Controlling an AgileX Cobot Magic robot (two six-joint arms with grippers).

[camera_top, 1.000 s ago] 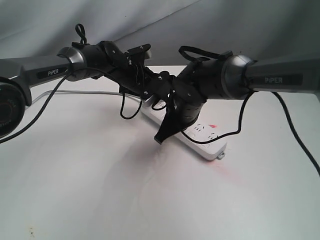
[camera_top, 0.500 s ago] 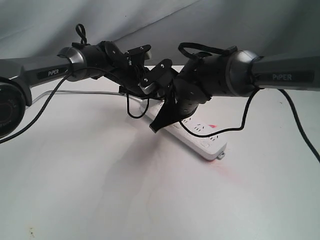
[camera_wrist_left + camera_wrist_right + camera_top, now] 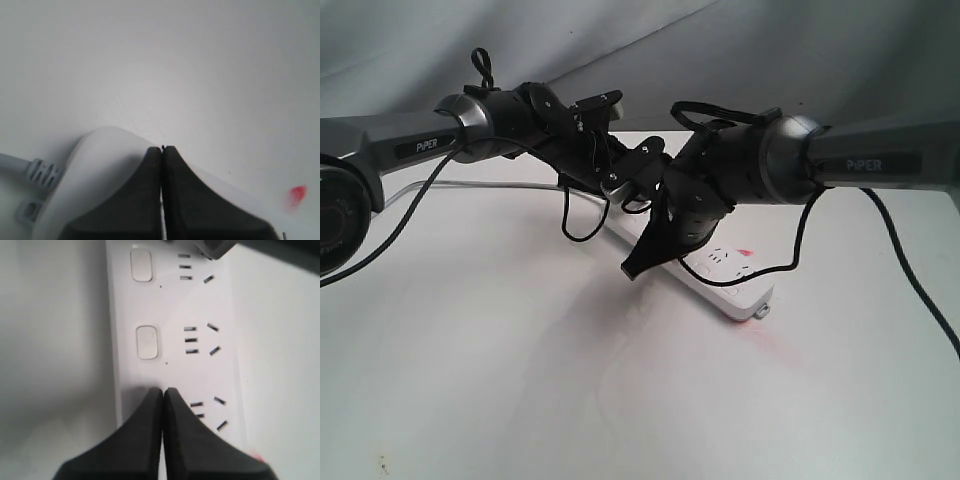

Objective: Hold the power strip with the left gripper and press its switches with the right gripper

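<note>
The white power strip (image 3: 732,272) lies slantwise on the table, its small end tab (image 3: 763,310) nearest the camera. My left gripper (image 3: 162,148) is shut, with its tips down on the strip's rounded end (image 3: 107,150) beside the grey cord (image 3: 22,166). In the exterior view this claw is mostly hidden behind the right wrist. My right gripper (image 3: 163,390) (image 3: 634,268) is shut too. Its tips stand on the strip in line with the row of switches. Two white switches (image 3: 147,342) (image 3: 141,264) show beyond the tips. Whatever lies under the tips is hidden.
The grey cord (image 3: 490,185) runs off to the left across the white table (image 3: 520,380). A faint red blotch (image 3: 775,345) marks the table near the tab. Black cables loop from both arms over the strip. A grey backdrop stands behind.
The right gripper lifted and shifted toward the cord end of the strip, then came down again a little farther along it. The left arm has stayed in place.
</note>
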